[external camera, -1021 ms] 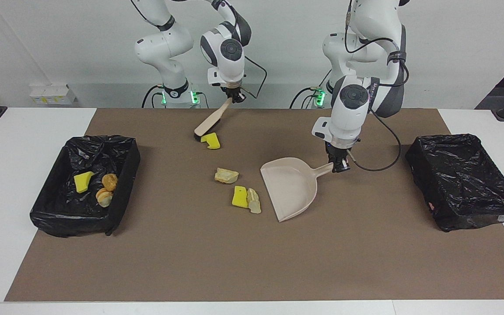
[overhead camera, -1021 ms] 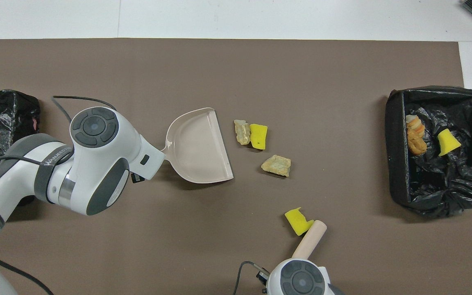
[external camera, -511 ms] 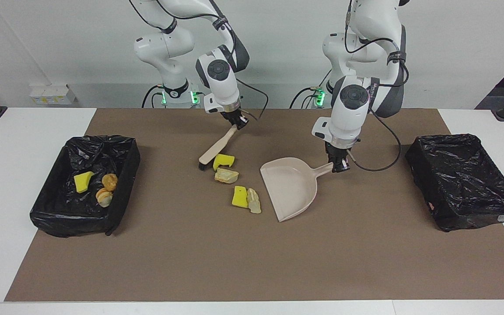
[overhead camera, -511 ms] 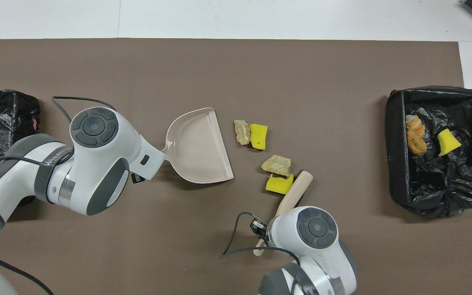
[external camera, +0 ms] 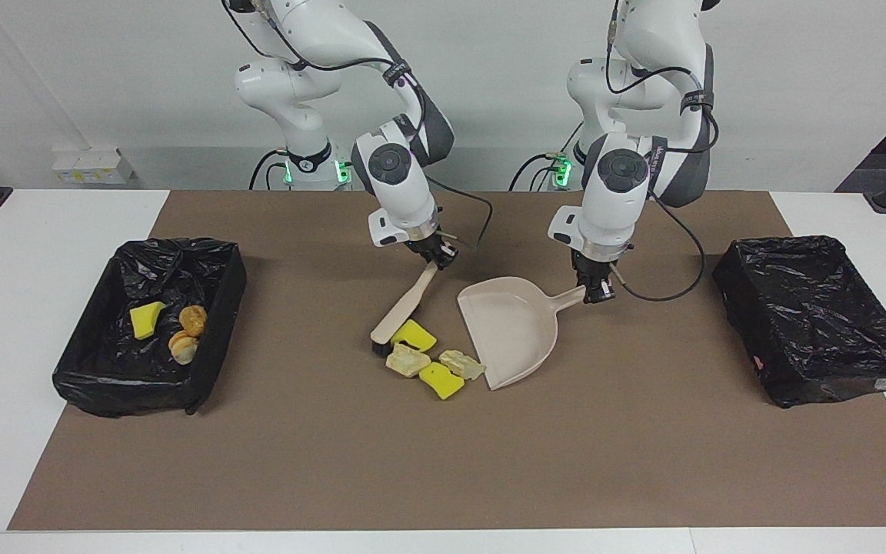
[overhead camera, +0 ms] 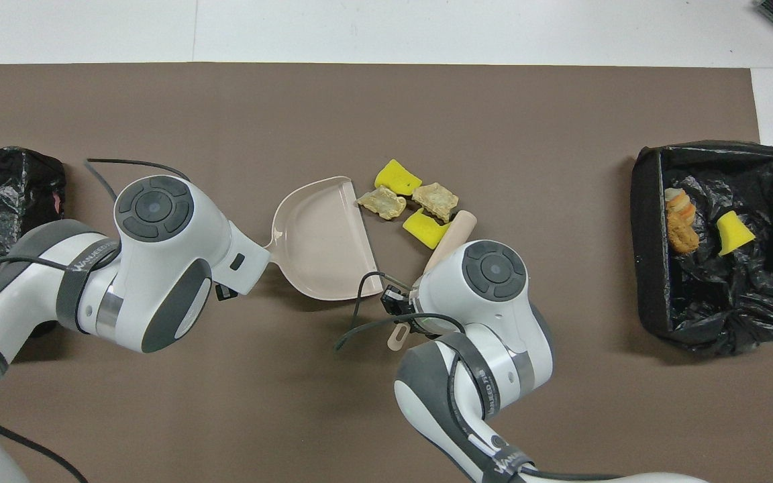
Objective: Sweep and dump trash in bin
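Note:
My right gripper (external camera: 434,255) is shut on the handle of the beige brush (external camera: 403,311), whose bristles touch the mat beside the trash. Two yellow sponge pieces (external camera: 414,335) (external camera: 441,379) and two pale beige chunks (external camera: 408,360) (external camera: 462,363) lie bunched together at the open mouth of the beige dustpan (external camera: 512,327). One chunk touches its lip (overhead camera: 382,202). My left gripper (external camera: 595,291) is shut on the dustpan's handle and holds the pan tilted, its lip on the mat. The pan (overhead camera: 323,238) holds nothing.
A black-lined bin (external camera: 174,245) at the right arm's end holds a yellow sponge piece (external camera: 145,318) and two orange-brown bready lumps (external camera: 192,319). A second black-lined bin (external camera: 812,315) stands at the left arm's end. A brown mat (external camera: 443,462) covers the table.
My right gripper has swept the brush away from the robots, pushing a yellow sponge piece into the other pieces and bunching them against the dustpan's mouth. The left arm and dustpan have not moved.

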You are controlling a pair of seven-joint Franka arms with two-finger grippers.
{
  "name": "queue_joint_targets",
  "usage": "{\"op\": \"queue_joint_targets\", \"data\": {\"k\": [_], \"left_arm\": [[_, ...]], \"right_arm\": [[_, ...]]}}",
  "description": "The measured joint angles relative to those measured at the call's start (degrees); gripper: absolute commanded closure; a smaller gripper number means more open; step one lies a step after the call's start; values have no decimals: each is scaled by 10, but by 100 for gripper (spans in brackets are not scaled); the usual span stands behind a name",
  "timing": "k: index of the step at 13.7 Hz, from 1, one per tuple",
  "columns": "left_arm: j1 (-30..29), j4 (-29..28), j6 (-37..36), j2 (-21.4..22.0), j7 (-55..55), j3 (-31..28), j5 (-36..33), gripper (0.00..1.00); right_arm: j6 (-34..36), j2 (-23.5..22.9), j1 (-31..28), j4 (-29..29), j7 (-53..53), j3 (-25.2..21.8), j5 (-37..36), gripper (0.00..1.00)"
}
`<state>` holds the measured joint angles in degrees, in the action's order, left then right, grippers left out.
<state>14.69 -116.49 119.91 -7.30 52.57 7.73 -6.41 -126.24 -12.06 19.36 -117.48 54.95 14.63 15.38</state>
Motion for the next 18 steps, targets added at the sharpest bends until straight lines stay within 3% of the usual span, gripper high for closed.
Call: {"op": "queue_joint_targets", "data": {"k": [6, 11, 18], "left_arm": [[0, -1, 0, 0, -3, 0, 4, 100], [0, -1, 0, 0, -6, 0, 6, 100], [0, -1, 0, 0, -40, 0, 8, 100]], "right_arm": [[81, 1, 13, 55, -81, -1, -19, 100], [111, 28, -38, 58, -226, -5, -81, 100], [110, 1, -134, 84, -442, -9, -185, 100]]}}
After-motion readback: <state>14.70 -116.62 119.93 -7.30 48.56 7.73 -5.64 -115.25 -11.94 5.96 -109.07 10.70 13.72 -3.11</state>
